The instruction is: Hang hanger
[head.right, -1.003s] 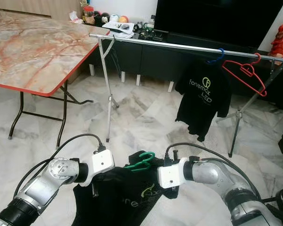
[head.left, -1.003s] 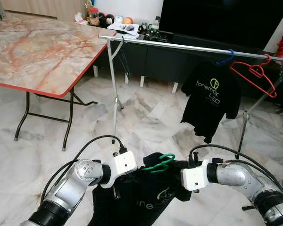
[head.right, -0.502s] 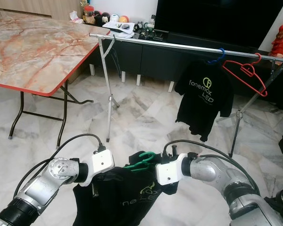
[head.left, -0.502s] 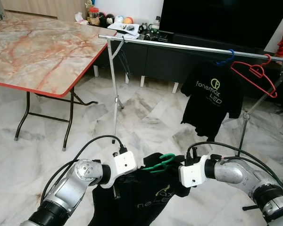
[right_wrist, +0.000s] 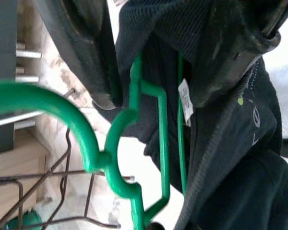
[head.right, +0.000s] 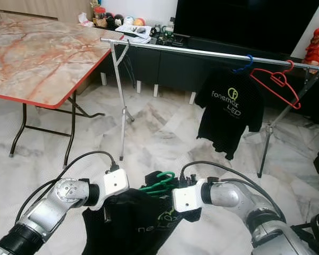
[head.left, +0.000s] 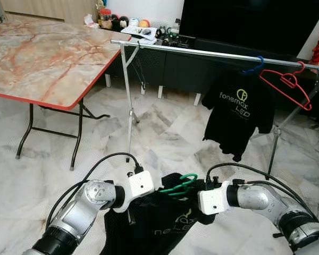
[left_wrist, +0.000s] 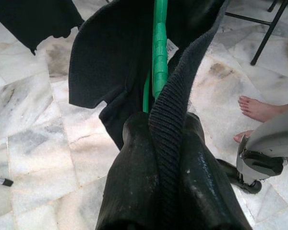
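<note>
- The right gripper (right_wrist: pixel 153 57) has been sliding leftward, its fingers now gaping around the green plastic hanger (head.left: pixel 179 185).
- The left gripper (left_wrist: pixel 156 143) is pinching the black logo T-shirt (head.left: pixel 165 226), bottom centre.
- The silver clothes rail (head.left: pixel 202 52) is crossing the upper frame.

A silver metal garment rail (head.left: pixel 202 53) stands on the white marble floor (head.left: pixel 165 133), carrying a black printed T-shirt (head.left: pixel 238 111) and a red wire hanger (head.left: pixel 287 85).

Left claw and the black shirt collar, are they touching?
Touching. The left wrist view shows the left claw with both fingers pressed shut on the ribbed collar of the black shirt, beside the green hanger.
</note>
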`<state>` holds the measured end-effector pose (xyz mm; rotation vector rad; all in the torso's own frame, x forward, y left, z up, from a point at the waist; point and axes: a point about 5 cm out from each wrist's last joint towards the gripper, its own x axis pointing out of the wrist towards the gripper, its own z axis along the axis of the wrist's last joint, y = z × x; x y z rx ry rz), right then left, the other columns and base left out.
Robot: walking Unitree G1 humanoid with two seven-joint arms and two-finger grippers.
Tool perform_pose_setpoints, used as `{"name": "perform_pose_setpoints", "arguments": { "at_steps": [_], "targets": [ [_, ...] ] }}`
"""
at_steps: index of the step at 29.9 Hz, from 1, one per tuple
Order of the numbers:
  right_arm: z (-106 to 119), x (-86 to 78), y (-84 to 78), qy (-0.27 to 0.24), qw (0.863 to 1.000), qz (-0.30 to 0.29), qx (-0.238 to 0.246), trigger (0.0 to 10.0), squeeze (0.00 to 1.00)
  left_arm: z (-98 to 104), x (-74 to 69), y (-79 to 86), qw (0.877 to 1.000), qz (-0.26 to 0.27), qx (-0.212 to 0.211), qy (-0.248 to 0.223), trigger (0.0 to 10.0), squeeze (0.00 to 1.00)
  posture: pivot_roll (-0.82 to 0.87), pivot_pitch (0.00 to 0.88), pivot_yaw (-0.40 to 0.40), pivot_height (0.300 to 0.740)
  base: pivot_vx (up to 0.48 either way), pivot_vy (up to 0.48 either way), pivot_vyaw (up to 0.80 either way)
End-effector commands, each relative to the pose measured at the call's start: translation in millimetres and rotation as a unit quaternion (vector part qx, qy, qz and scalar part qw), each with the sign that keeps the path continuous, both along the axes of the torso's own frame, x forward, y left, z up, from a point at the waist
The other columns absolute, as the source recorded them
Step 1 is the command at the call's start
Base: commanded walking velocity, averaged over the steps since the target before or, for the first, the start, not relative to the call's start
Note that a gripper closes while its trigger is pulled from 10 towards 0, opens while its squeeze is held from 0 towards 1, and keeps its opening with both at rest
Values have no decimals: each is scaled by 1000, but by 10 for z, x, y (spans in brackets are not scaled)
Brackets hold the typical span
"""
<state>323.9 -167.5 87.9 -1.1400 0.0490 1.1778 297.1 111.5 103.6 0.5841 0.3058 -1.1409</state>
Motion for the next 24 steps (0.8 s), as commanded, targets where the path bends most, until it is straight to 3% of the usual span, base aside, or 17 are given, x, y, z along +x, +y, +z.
{"name": "perform_pose_setpoints", "arguments": {
  "at_steps": [1, 14, 24],
  "targets": [
    [62, 65, -34, -5, 999, -31, 17, 10000, 0, 58, -9, -43, 1000, -11, -5, -12, 10000, 0, 118, 56, -117, 740, 0, 0, 0],
    [91, 100, -71, 70, 989, -86, 100, 10000, 0, 87, -54, -37, 999, -42, -4, -19, 10000, 0, 121, 64, -120, 740, 0, 0, 0],
    [17, 20, -66, 150, 983, -56, 91, 10000, 0, 185, -114, -63, 995, -91, -5, -42, 10000, 0, 134, 73, -128, 740, 0, 0, 0]
  ]
}}
